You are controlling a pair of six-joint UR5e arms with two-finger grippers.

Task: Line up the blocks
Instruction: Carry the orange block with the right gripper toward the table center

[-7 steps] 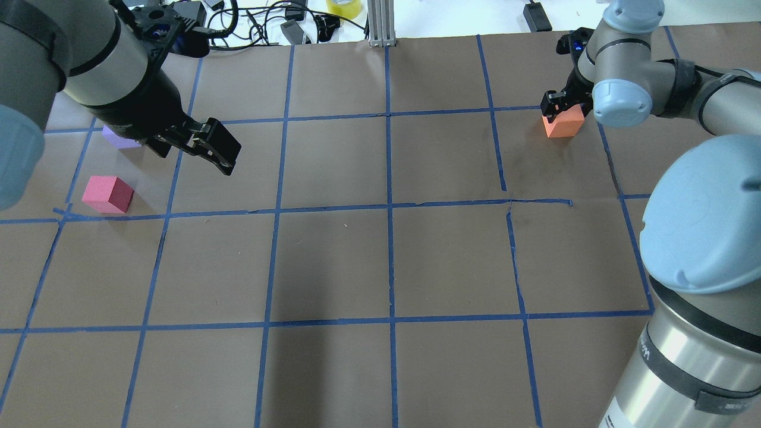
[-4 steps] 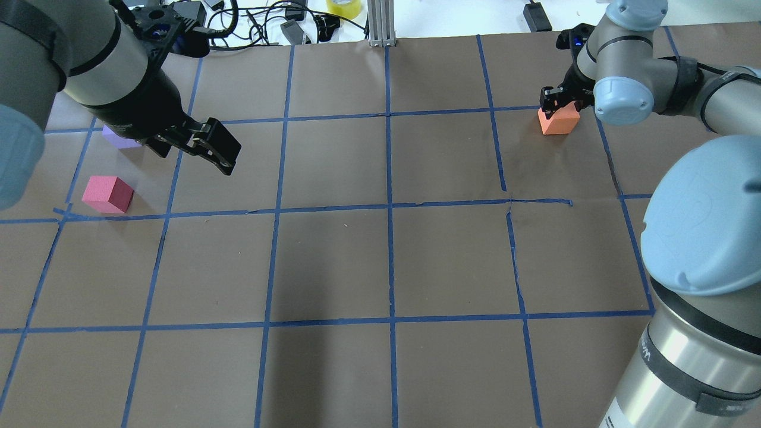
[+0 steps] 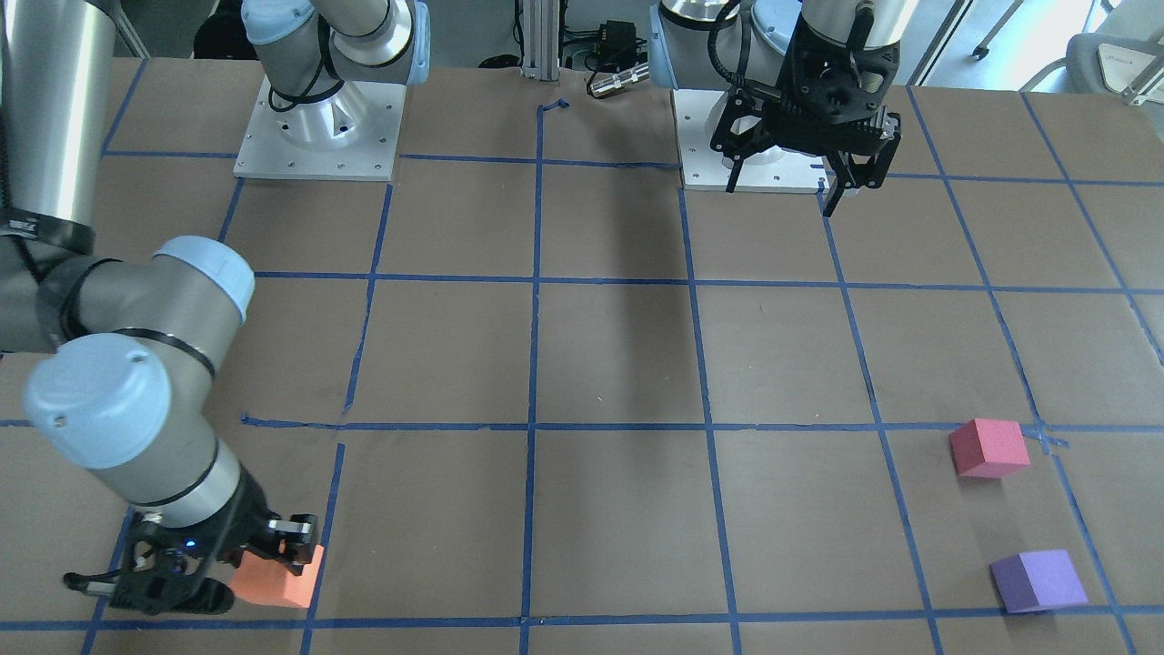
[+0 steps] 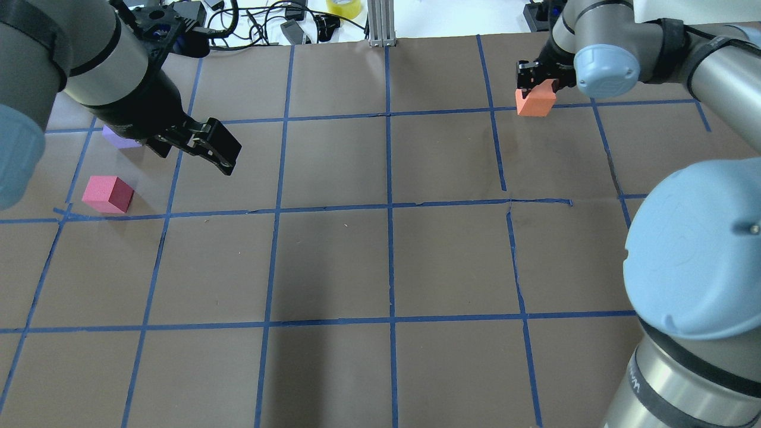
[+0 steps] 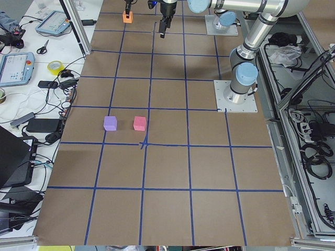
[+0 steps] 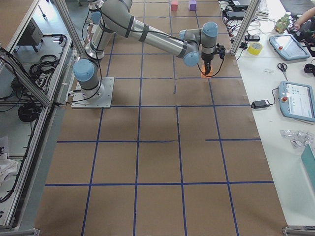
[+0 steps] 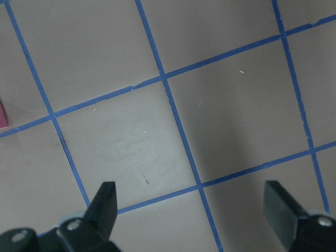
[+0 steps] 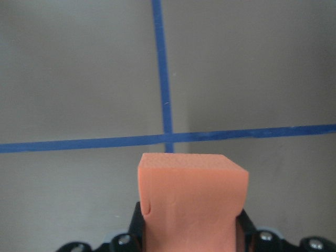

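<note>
I see the big brown desk [image 4: 333, 261] with blue tape lines [image 4: 389, 208], and the pinkish red block [image 4: 107, 194] sits on it at the robot's left side. The left end effector [image 3: 782, 193] hangs in the air apart from that block, fingers spread wide with nothing in them, and the right end effector [image 4: 538, 83] is far across the desk from it, squeezing the orange block [image 4: 535, 102] between its fingers. The purple block [image 3: 1038, 580] sits near the pinkish red block, not touching it, on the side away from the robot.
</note>
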